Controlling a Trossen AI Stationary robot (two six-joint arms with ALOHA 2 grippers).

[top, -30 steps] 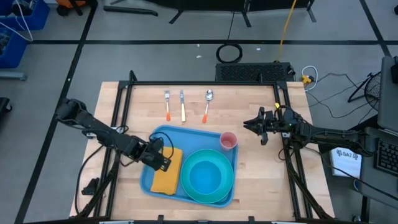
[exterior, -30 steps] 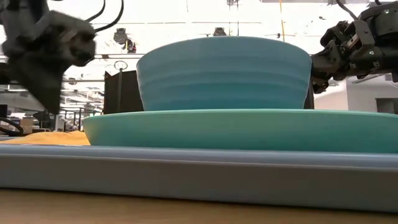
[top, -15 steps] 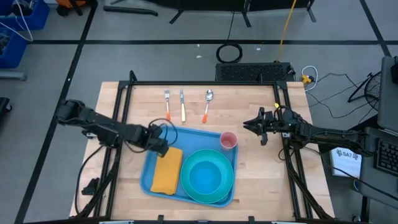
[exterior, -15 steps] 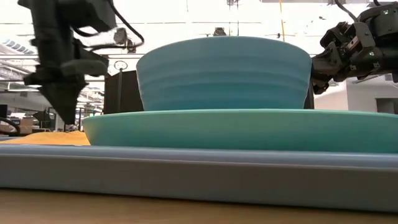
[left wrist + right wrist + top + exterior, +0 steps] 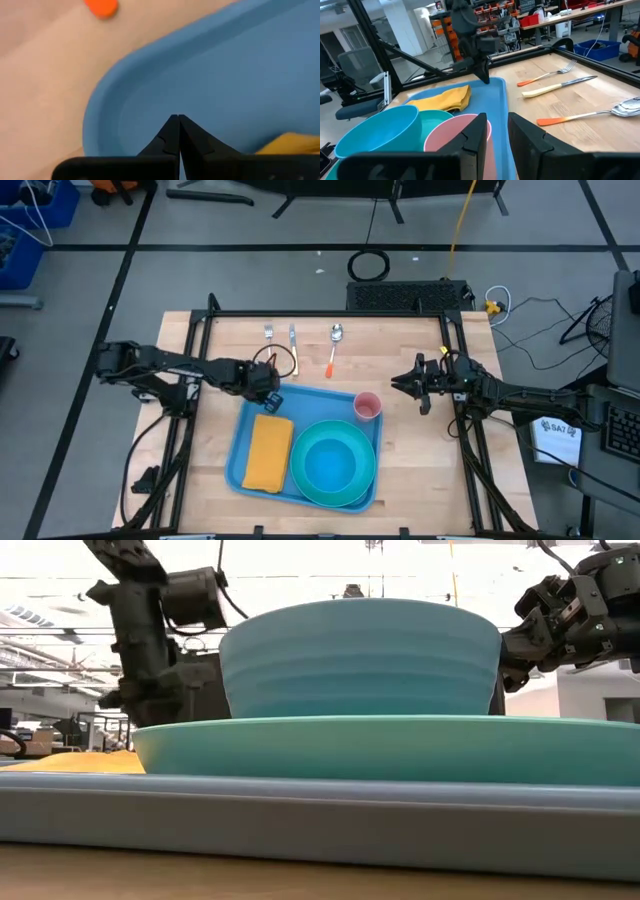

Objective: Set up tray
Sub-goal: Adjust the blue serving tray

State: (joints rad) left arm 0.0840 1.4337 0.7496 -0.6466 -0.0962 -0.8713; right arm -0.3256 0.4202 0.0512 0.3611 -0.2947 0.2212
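Note:
The sky-blue tray lies on the wooden table. On it are a folded yellow napkin and a teal plate that carries a blue bowl. A pink cup stands at the tray's far right corner. My left gripper hovers shut over the tray's far left corner, fingers pointing down; whether it touches the tray I cannot tell. My right gripper is open, level above the table to the right of the cup.
A fork, a knife and a spoon lie side by side on the table beyond the tray's far edge. The left arm's cable hides part of the fork and knife from above. Bare wood lies to the tray's right.
My left gripper has moved from above the yellow napkin toward the table's far edge, as far as the tray's far left corner. The napkin, now uncovered, lies flat where it was.

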